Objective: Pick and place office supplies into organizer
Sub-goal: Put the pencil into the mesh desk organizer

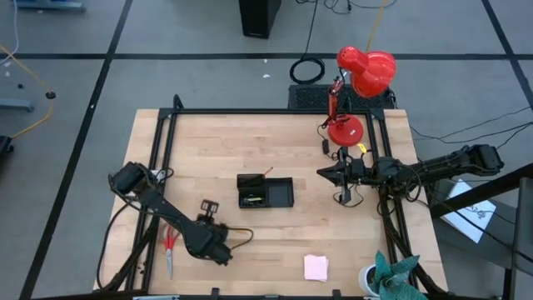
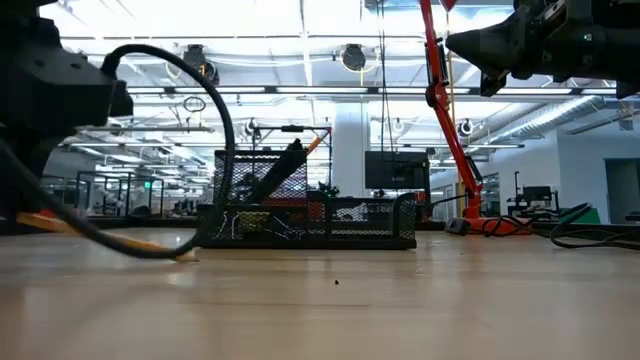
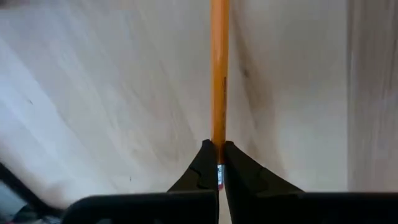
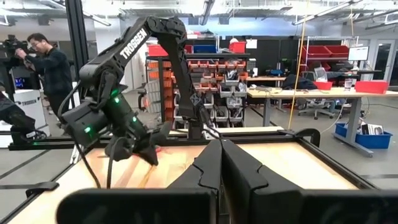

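Left gripper, low over the table, fingers closed on the orange pencil, which extends straight ahead of the tips. Organizer lies well apart, toward table centre. Right gripper closed, empty, raised beside the lamp.

Open tabletop surrounds the organizer; the lamp crowds the far right corner.

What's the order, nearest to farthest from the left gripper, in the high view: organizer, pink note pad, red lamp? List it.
1. organizer, mid-table, beyond the left gripper.
2. pink note pad, front edge, toward the right.
3. red lamp, far edge, right side.
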Controlling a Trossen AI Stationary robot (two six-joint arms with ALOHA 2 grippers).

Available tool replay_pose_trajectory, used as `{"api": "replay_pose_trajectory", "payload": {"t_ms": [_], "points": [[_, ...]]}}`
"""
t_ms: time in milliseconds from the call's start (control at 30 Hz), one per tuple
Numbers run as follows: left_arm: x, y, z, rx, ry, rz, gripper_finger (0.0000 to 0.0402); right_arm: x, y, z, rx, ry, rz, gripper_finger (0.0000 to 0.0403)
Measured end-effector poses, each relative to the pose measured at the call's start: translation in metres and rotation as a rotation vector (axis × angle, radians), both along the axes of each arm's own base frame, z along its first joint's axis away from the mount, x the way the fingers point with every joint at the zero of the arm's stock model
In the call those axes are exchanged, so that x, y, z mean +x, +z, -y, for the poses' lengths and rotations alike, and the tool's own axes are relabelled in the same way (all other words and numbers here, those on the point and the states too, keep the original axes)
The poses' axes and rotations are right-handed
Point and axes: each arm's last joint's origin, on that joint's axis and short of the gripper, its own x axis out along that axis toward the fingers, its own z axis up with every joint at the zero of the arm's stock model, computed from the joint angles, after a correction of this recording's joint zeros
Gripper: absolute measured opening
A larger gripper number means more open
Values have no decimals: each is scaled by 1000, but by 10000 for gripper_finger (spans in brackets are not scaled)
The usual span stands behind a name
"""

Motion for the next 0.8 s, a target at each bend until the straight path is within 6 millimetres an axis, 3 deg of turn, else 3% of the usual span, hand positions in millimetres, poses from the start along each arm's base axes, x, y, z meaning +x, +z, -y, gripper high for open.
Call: {"api": "replay_pose_trajectory", "payload": {"t_ms": [467,667,800], "points": [[-16,-30,-14,-82,-306,-157,1,0,-1,0,-1,0,-9,4],[-15,-30,-22,-24,-256,-128,2,0,-1,0,-2,0,-9,4],[-11,-15,-31,92,-140,6,3,0,-1,0,-7,-4,-8,4]]}}
